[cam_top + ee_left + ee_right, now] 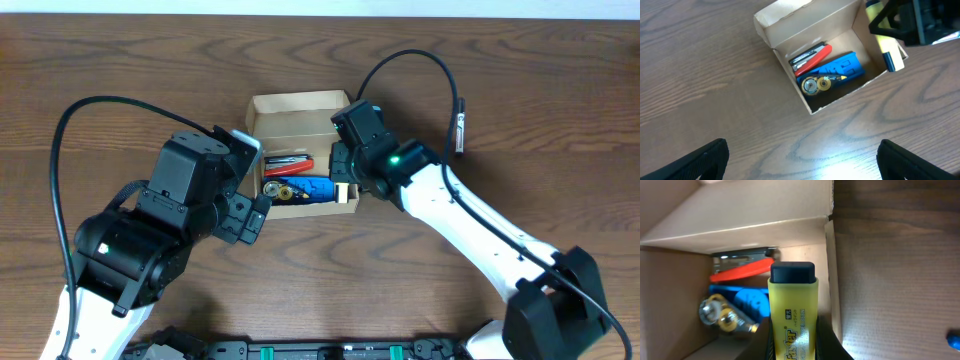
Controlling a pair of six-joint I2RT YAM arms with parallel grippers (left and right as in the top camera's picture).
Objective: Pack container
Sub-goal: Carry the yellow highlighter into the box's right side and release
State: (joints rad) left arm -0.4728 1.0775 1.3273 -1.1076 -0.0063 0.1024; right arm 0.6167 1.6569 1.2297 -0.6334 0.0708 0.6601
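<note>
- My right gripper [792,342] has its fingers pinched on the body of a yellow highlighter [792,310], black cap pointing away from the fingers.
- Just beyond the cap is the open container [740,240]. The highlighter hangs over its near-right corner and, as I judge it, is not yet inside.
- Further in from those fingers, on the box floor, lie a red-handled tool [815,56], a blue block [840,66], and a correction tape with two round gears [812,85]. These count as packed.
- My left gripper [802,160] is spread wide and holds nothing, with bare table [715,75] between its fingers [705,160] and the box ahead.
- Left to do, by my reckoning: lower and release the highlighter, then fold the flap [300,100] shut.
- A small blue thing [952,340] sits on the table to the right of the fingers. I cannot tell what it is.
</note>
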